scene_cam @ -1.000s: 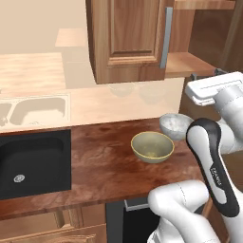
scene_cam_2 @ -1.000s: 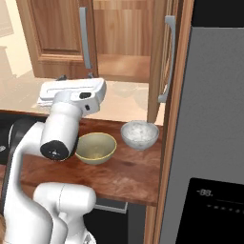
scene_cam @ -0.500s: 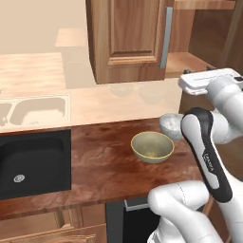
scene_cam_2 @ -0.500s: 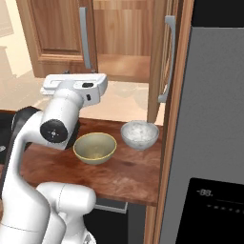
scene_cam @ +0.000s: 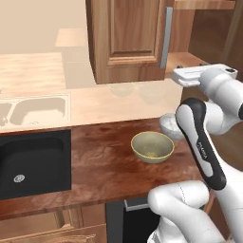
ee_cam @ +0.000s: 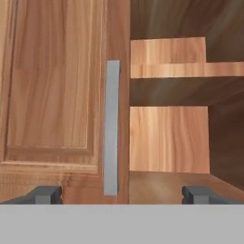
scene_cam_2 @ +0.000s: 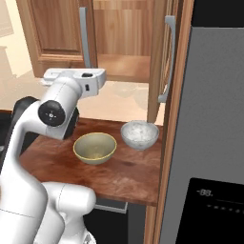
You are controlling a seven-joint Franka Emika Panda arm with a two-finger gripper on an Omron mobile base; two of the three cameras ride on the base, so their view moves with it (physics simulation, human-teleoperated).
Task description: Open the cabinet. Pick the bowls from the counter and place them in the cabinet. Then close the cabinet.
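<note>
My pincer (ee_cam: pixel 122 194) stood wide and empty, raised level with the cabinet (ee_cam: pixel 62 95), whose right door hung open. The olive bowl (scene_cam_2: pixel 95 147) and the white bowl (scene_cam_2: pixel 139 134) sat on the counter (scene_cam_2: pixel 119 174), below me and slightly right.

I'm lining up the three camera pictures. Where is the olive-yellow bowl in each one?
Left base view: olive-yellow bowl, right of centre on the counter.
Right base view: left of centre, beside the white bowl.
Hand view: not in it.
Shared landmark: the cabinet door's grey bar handle.
</note>
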